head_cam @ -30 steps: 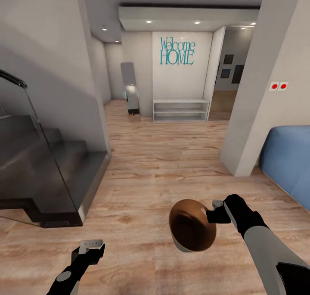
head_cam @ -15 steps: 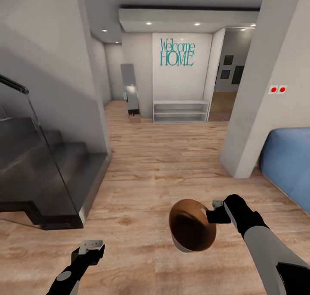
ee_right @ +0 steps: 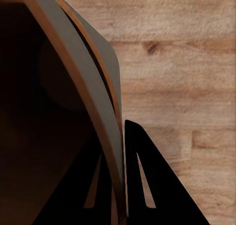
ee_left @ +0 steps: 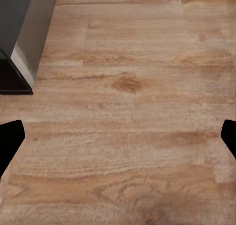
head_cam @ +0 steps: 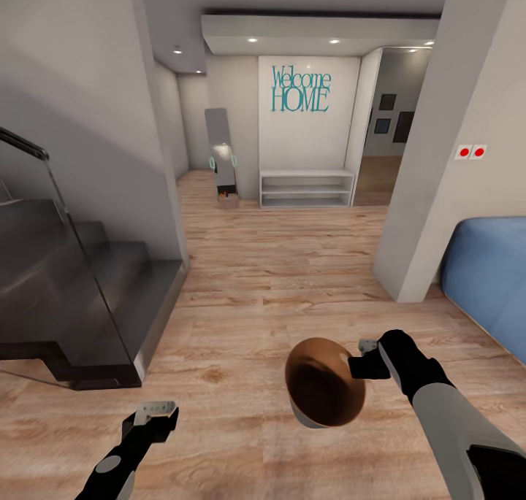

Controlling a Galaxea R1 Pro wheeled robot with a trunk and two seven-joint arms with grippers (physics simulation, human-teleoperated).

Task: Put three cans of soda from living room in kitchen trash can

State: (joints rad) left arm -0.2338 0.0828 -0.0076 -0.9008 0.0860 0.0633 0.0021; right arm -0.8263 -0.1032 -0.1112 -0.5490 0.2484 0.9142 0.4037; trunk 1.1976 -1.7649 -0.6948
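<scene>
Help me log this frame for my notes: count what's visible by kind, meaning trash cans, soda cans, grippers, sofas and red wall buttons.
Trash cans: 1, the brown trash can, held at its rim by the right gripper
Soda cans: 0
Grippers: 2, counting the left gripper
Sofas: 1, the blue sofa
Red wall buttons: 2, the red buttons
Total: 6

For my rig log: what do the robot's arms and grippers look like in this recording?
Both arms have black wrist segments and light grey forearm shells. The left gripper and right gripper have mostly black bodies, with flat black fingers. No cables or markings are visible.
</scene>
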